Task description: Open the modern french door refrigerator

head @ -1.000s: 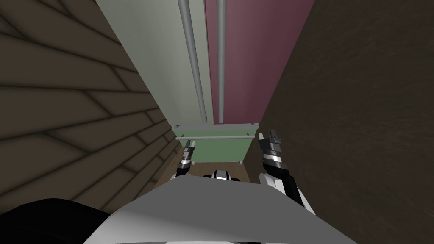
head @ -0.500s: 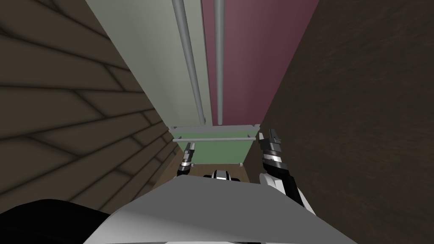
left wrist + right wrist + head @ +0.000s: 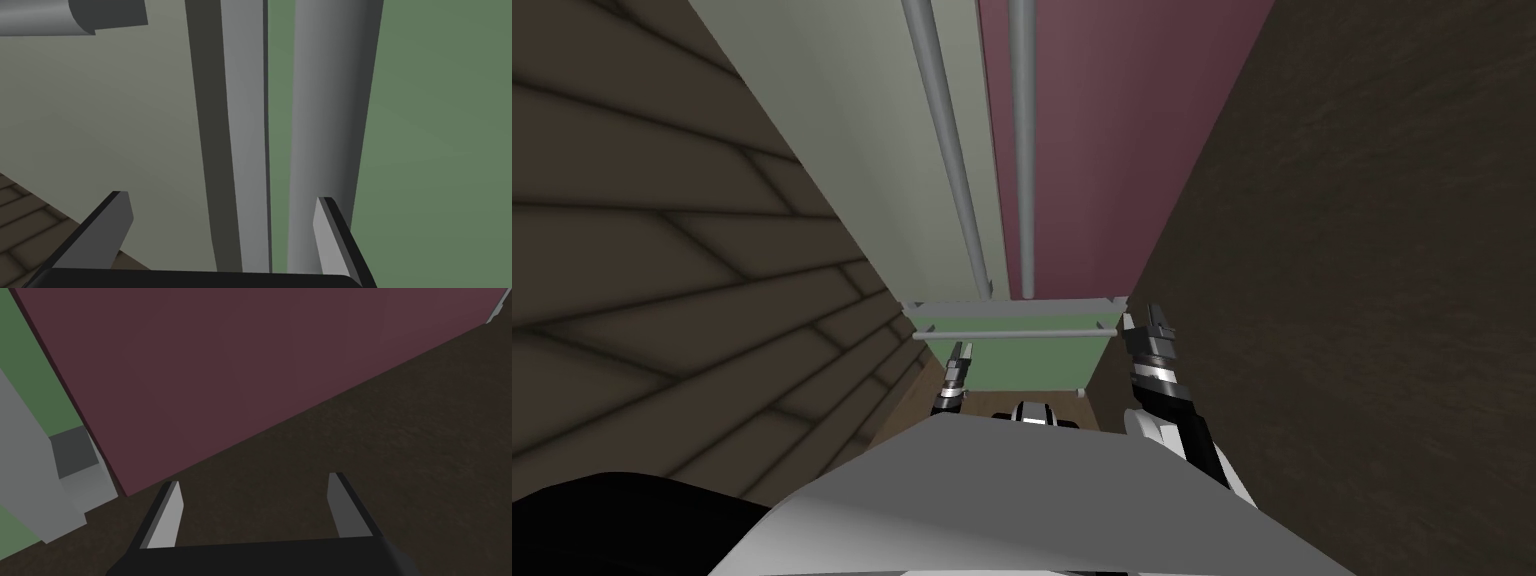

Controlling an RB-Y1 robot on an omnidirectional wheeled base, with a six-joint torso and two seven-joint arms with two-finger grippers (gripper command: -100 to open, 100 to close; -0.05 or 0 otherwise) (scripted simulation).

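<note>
Two door handles [image 3: 949, 150] [image 3: 1023, 150], both grippers [image 3: 221, 197] [image 3: 255, 480] spread

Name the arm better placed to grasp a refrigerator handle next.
Probably left: the left gripper is open with a grey handle bar just ahead. The right gripper, open, faces bare maroon door.

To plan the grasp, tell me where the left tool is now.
Head view: the left tool sits open at my left, before the green drawer, near the left end of its horizontal handle.
</note>
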